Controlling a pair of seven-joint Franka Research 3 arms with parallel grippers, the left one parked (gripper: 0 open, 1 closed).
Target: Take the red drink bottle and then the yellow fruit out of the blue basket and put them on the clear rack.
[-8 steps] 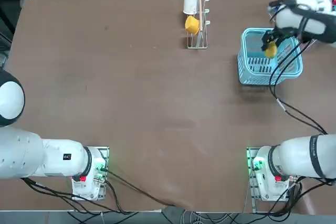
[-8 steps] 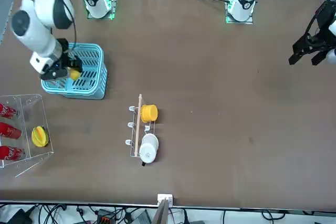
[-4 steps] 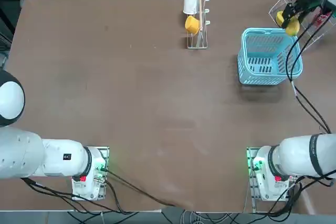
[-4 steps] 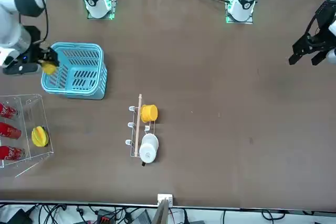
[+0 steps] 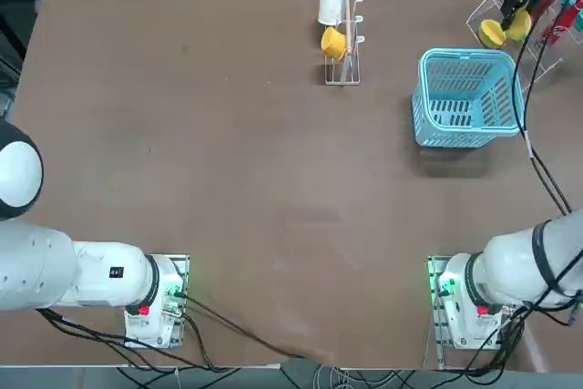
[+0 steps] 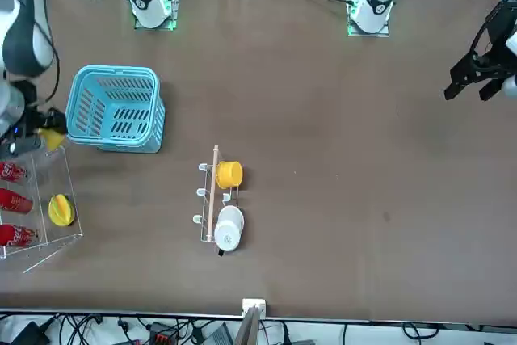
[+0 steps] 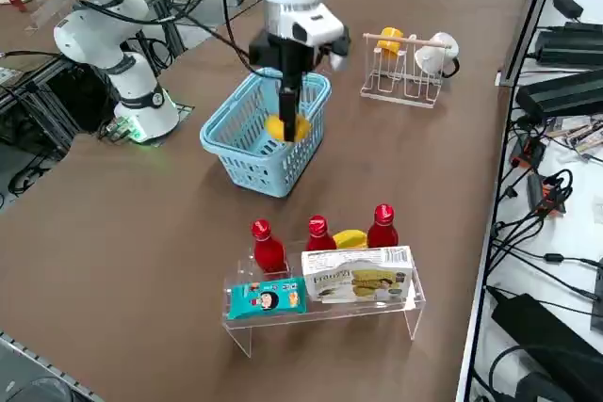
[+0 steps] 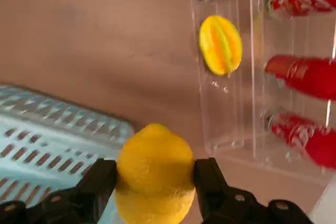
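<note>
So I'm on the fruit half of the job: my right hand (image 8: 156,177) has the plain round yellow fruit (image 8: 155,156) pinched between its two fingers, spread just as wide as the fruit needs. It's up in the air, out of the light-blue slatted plastic basket (image 5: 469,54).

Clock directions are from overhead, twelve pointing away from my bases. The clear acrylic stepped rack (image 7: 407,303) sits at about one o'clock from the basket. On its lower step there's a yellow striped fruit (image 8: 220,44), and beyond that three small red plastic drink bottles (image 8: 302,74) stand on the rack. Can't tell which one is the task's bottle, but I'd call that part done.

Next move, imo: carry on toward one o'clock, get over the open bit of step beside the striped fruit, lower gently, then let go. Round thing on slick plastic could roll, so no dropping it from height, and don't nudge the striped one.
</note>
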